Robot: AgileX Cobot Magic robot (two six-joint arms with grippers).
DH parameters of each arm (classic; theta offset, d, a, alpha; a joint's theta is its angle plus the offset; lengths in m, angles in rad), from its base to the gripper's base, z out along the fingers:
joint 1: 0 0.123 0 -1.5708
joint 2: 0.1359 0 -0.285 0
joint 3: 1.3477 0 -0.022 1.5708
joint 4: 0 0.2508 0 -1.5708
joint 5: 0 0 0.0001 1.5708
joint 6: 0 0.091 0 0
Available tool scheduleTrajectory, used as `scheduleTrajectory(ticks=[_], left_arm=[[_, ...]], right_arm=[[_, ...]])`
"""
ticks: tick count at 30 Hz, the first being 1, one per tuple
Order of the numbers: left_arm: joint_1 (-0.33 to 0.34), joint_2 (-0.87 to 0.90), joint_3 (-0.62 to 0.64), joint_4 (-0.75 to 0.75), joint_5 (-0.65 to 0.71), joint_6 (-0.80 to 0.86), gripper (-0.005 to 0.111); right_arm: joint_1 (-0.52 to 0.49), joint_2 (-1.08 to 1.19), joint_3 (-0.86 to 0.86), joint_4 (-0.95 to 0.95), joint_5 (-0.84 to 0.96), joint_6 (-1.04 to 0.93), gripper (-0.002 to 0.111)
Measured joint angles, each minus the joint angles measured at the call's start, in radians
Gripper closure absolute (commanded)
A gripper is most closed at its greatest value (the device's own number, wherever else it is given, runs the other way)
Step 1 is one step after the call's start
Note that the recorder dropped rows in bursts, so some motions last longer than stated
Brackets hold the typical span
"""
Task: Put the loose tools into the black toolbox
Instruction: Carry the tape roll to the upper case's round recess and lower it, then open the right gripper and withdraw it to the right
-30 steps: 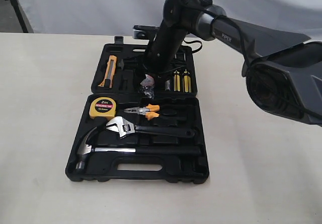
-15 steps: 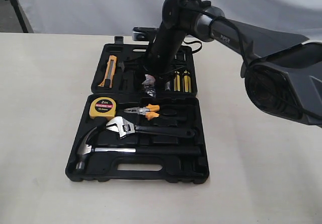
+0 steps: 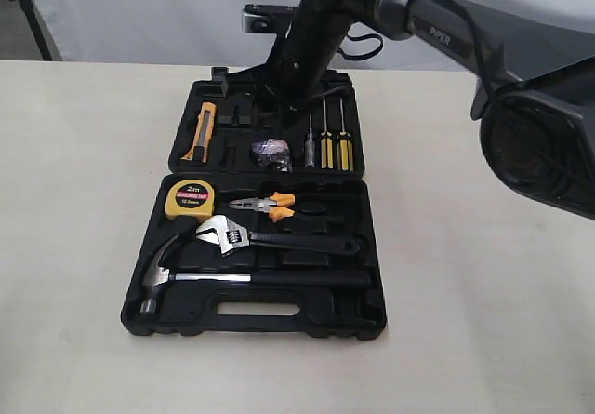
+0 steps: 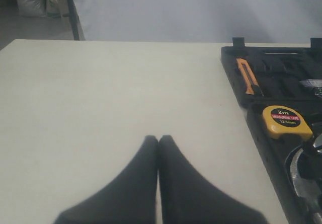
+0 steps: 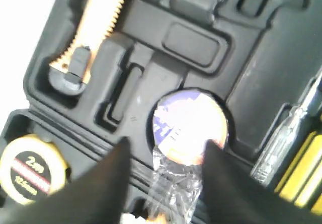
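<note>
The black toolbox (image 3: 316, 317) lies open on the table. Its near half holds a yellow tape measure (image 3: 190, 198), orange-handled pliers (image 3: 268, 206), an adjustable wrench (image 3: 270, 239) and a hammer (image 3: 232, 277). Its far half holds an orange utility knife (image 3: 203, 130), screwdrivers (image 3: 327, 140) and a foil-wrapped roll (image 3: 271, 152). My right arm (image 3: 299, 51) reaches down over the far half. The right gripper (image 5: 168, 144) is open just above the roll (image 5: 188, 123), which sits in a round recess. My left gripper (image 4: 159, 139) is shut and empty over bare table, left of the toolbox (image 4: 240, 90).
The cream table (image 3: 84, 247) extends on both sides of the case. A white backdrop (image 3: 139, 14) hangs behind the table, and a dark post (image 4: 73, 12) stands at its far left corner.
The right gripper has let go of the foil-wrapped roll, which now rests in its recess. The arm has lifted and drawn back toward the far edge of the case.
</note>
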Motion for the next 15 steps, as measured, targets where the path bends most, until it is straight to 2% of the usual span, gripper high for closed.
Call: scheduleTrajectory(ticks=[1, 2, 8, 15], left_arm=[[0.000, 0.000, 0.000, 0.000, 0.000, 0.000, 0.105], [0.000, 0.000, 0.000, 0.000, 0.000, 0.000, 0.105], [0.000, 0.000, 0.000, 0.000, 0.000, 0.000, 0.105], [0.000, 0.000, 0.000, 0.000, 0.000, 0.000, 0.105]], right_arm=[[0.000, -0.005, 0.000, 0.000, -0.002, 0.000, 0.106], [0.000, -0.005, 0.000, 0.002, -0.012, 0.000, 0.108], [0.012, 0.115, 0.000, 0.014, -0.033, 0.012, 0.108], [0.012, 0.086, 0.003, 0.020, -0.040, 0.065, 0.108]])
